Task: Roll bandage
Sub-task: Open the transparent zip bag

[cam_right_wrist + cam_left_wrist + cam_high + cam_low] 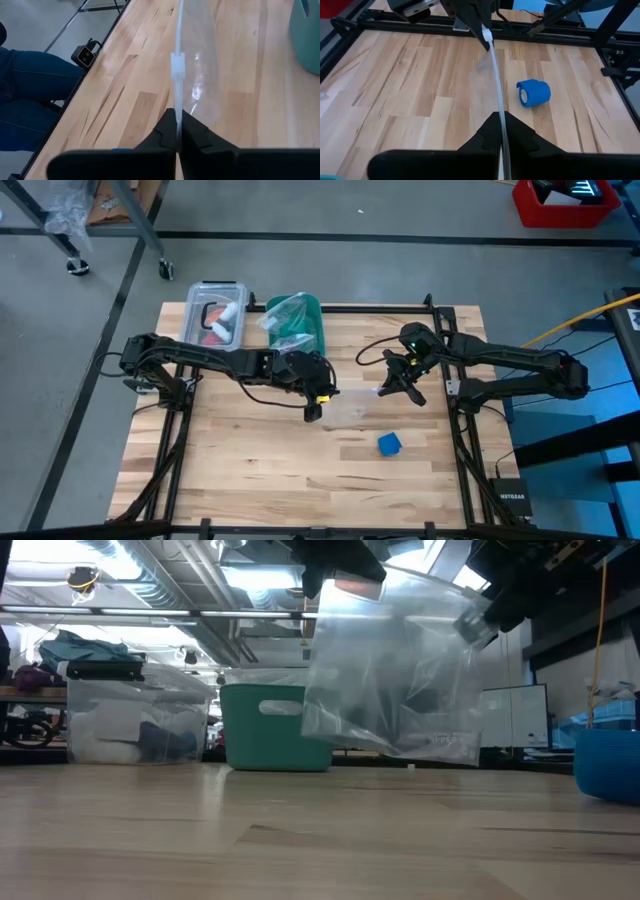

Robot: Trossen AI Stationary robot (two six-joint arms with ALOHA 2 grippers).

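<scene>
The bandage [389,443] is a small bright blue roll lying on its side on the wooden table, clear of both arms; it also shows in the left wrist view [533,93]. Above the table's middle a clear plastic zip bag [350,402] hangs between my two grippers. My left gripper [313,410] is shut on one end of its top edge. My right gripper [386,388] is shut on the other end. In the low view the bag [400,680] hangs well clear of the tabletop. My left gripper pinches the bag's top edge [500,131] between its two fingers, slanting down from the table's left. The edge runs straight away from the fingers, drawn taut toward the other gripper. The bag hangs below, lifted clear. My right gripper pinches the same top edge [178,118] between its two fingers, slanting down from the table's right. A white slider [178,67] sits on the edge just beyond the fingers. The bag hangs below, off the table.
A teal bin [300,325] with a crumpled clear bag in it and a clear lidded box [220,310] stand at the table's far edge. A person's legs in blue trousers [30,100] show beside the table. Bare wood lies around the roll.
</scene>
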